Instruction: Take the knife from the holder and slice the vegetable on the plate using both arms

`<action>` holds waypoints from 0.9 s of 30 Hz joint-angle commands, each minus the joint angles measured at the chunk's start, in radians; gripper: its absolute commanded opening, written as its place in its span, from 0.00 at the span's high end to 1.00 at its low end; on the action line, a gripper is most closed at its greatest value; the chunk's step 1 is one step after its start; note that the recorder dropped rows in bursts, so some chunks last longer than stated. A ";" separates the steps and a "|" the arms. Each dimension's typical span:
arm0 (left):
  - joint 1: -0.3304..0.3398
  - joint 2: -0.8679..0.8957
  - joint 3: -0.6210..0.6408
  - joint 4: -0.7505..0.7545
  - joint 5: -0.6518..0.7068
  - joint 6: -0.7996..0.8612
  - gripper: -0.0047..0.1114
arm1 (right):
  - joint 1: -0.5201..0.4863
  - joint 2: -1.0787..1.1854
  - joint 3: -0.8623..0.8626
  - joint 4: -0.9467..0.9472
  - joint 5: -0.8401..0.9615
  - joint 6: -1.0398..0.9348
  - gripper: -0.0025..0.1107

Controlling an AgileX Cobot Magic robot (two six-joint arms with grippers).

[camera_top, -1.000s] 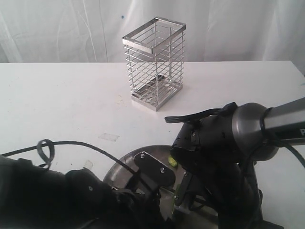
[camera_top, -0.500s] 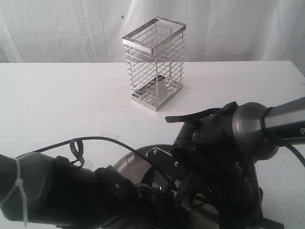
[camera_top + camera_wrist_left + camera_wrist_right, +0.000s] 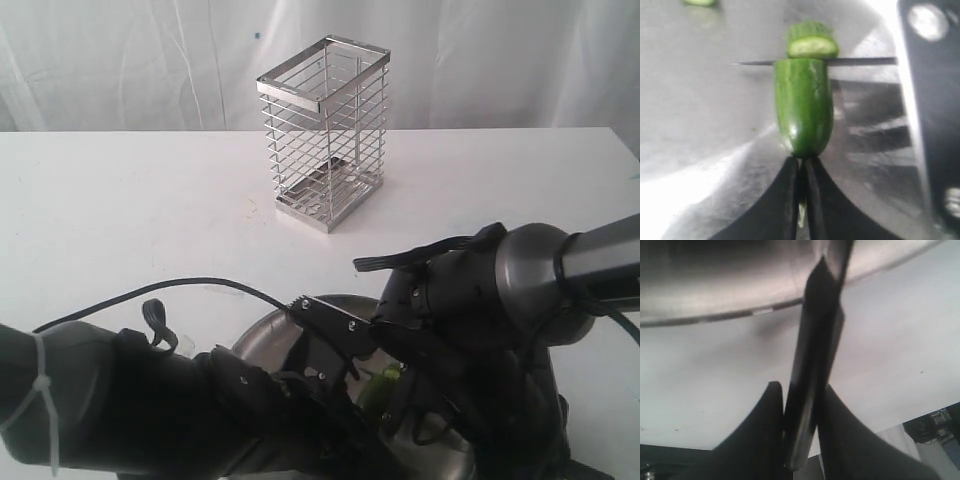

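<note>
In the left wrist view the dark green vegetable (image 3: 803,107) lies on the steel plate (image 3: 700,110). My left gripper (image 3: 803,162) is shut on its thin stem end. The knife's black blade (image 3: 860,61) lies across the vegetable's far end, with a cut slice (image 3: 812,45) showing pale green just beyond it. My right gripper (image 3: 801,390) is shut on the knife's rounded black handle (image 3: 815,355), which reaches toward the plate rim (image 3: 715,315). In the exterior view both arms crowd over the plate (image 3: 262,335), and a bit of the vegetable (image 3: 375,390) shows between them. The wire holder (image 3: 325,130) stands empty behind.
Another small green piece (image 3: 699,2) lies farther off on the plate. The left arm (image 3: 150,410) and right arm (image 3: 510,290) fill the front of the white table (image 3: 120,220). A loose black cable (image 3: 190,285) arcs over the left arm. A white curtain hangs behind.
The left arm has pushed forward over the plate. The right arm has shifted slightly lower and to the right. The vegetable now shows between the two arms.
</note>
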 commanded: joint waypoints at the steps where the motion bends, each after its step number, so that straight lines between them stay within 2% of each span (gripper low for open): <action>1: 0.004 -0.030 0.001 -0.122 -0.121 0.113 0.87 | 0.002 -0.006 0.036 0.013 0.015 -0.037 0.98; 14: 0.004 -0.046 0.001 -0.175 -0.139 0.145 0.87 | 0.002 -0.006 0.033 -0.051 0.015 0.018 0.98; 20: 0.004 -0.046 0.001 -0.218 -0.189 0.199 0.87 | 0.002 -0.006 0.033 -0.081 0.015 0.024 0.98; 27: 0.004 -0.048 0.013 -0.218 -0.176 0.248 0.87 | 0.002 -0.006 0.033 -0.148 0.015 0.082 0.98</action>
